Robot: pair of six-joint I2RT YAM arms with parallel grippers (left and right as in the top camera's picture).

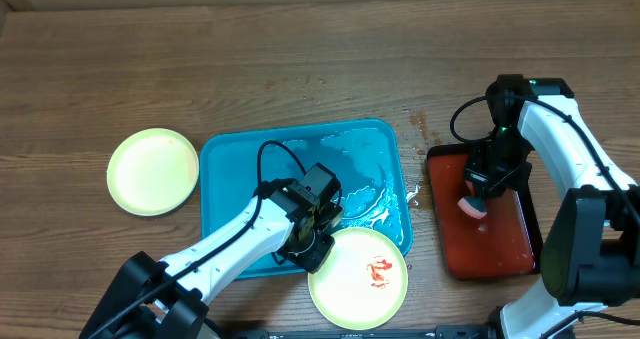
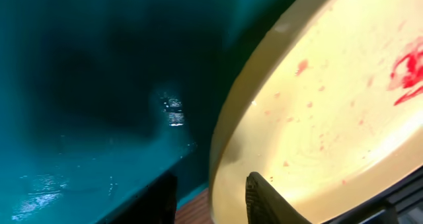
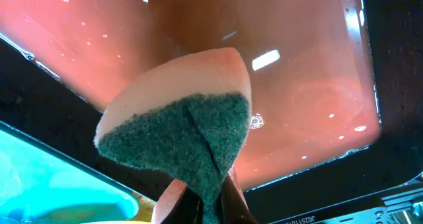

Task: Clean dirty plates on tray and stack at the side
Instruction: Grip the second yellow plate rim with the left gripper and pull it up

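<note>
Smeared plate (image 1: 365, 284): nearest; round, flat, smooth plastic with a lime rim, cream centre and red streaks. 1 edge is propped on the front right corner of the blue tray (image 1: 225, 179), the rest is over the table (image 1: 300, 49).
Left claw (image 2: 213, 184): the plate's rim is straddled by the 2 fingers, 1 laid on the upper face. It is not yet pinched.
Slip risk: a thin, hard, probably wet rim taken at 1 edge is judged easy to lose. The plate could be dropped at the table's front or tipped back into the tray.
Blue tray: rectangular, with rounded corners and a raised rim; glossy, with water pooled inside.
Right claw (image 3: 201, 201): clamped on the sponge (image 3: 178, 125), which is held over the red tray (image 1: 500, 249).
Sponge: soft pale foam, folded, faced with coarse green scouring fibre.
Scrub risk: the plate could be twisted loose by a hard wipe.
Red tray: smaller, dark-rimmed, with a wet sheen.
Pale plate (image 1: 153, 171): on the table just left of the blue tray; no smear is seen.
</note>
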